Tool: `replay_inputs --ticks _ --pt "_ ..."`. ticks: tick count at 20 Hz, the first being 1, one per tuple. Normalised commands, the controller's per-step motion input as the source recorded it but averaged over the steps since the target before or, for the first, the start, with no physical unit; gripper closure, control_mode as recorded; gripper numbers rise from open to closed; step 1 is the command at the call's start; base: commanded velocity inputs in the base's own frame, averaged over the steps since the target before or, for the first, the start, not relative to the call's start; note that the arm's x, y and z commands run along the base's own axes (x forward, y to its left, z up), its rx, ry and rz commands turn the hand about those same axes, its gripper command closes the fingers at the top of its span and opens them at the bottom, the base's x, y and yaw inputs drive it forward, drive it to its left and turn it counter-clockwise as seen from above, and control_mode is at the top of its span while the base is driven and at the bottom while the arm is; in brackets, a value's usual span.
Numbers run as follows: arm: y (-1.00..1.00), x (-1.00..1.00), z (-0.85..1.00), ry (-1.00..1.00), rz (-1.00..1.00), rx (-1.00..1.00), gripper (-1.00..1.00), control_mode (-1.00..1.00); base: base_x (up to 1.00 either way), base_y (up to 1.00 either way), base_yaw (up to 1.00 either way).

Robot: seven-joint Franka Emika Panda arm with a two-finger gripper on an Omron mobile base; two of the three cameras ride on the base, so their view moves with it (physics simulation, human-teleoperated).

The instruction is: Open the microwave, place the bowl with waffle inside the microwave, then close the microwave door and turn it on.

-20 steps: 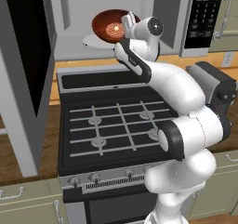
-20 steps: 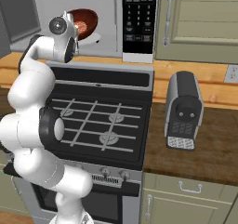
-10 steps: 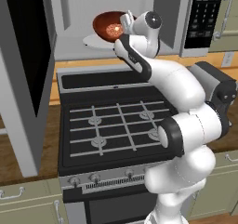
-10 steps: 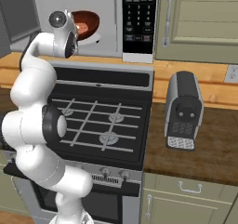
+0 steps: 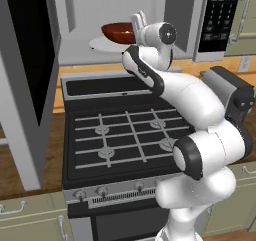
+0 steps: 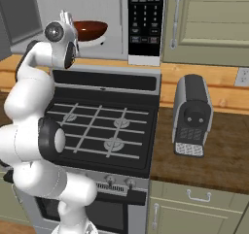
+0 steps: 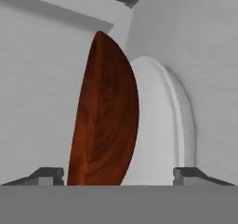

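Fingers (image 7: 46, 174) stand wide apart either side of the glossy reddish-brown bowl (image 7: 104, 125) on the white round turntable (image 7: 160, 125); withdrawing crookedly could snag its rim.

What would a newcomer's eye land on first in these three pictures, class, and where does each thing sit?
First, the big white arm rising over the black stove, its gripper reaching into the open microwave. Next, the glossy reddish-brown bowl sitting on the white turntable inside, between the wide-apart fingertips in the hand view. The microwave door hangs open at left.
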Motion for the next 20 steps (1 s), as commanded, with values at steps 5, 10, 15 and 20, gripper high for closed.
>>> replay_inputs --ticks 5,10,15,20 --pt "0.04 -0.91 0.06 -0.35 0.0 0.06 -1.0 -1.0 0.0 0.0 0.0" --pt "-0.1 -1.0 0.12 -0.04 0.0 0.04 -1.0 -1.0 0.0 0.0 0.0" --pt "-0.17 -1.0 0.47 0.04 0.0 0.0 -1.0 -1.0 0.0 0.0 0.0" --pt "-0.05 -1.0 0.58 0.23 0.02 0.0 -1.0 -1.0 0.0 0.0 0.0"
